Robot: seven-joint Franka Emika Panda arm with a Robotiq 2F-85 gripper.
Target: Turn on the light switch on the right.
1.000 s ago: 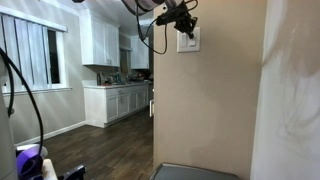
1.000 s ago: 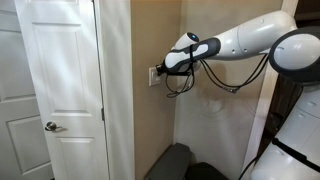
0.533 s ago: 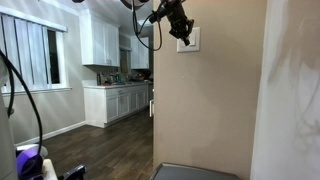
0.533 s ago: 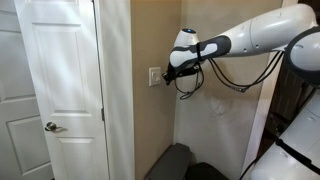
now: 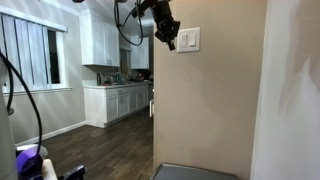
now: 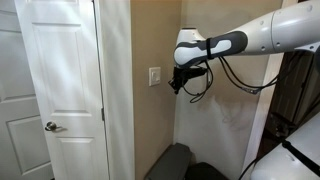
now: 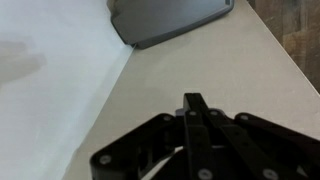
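Wall plate (image 5: 188, 39) is high on the near wall, close to its left corner edge. In an exterior view the gripper (image 6: 176, 86) is just beside the plate, lower right of it, apart. Door (image 6: 55, 90) left of the plate, past the corner. Kitchen cabinets (image 5: 118, 103) far left, behind the wall; window (image 5: 30, 55) left of them. Low object (image 5: 195, 172) on the floor below the plate

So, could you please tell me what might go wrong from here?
The gripper hangs apart from the plate, and the right switch is narrow, close beside the left switch, so a push might hit the wrong one. The wrist view shows the shut fingers, bare wall and the low object on the floor, no plate, so aiming by it is blind. The loose cable might snag.
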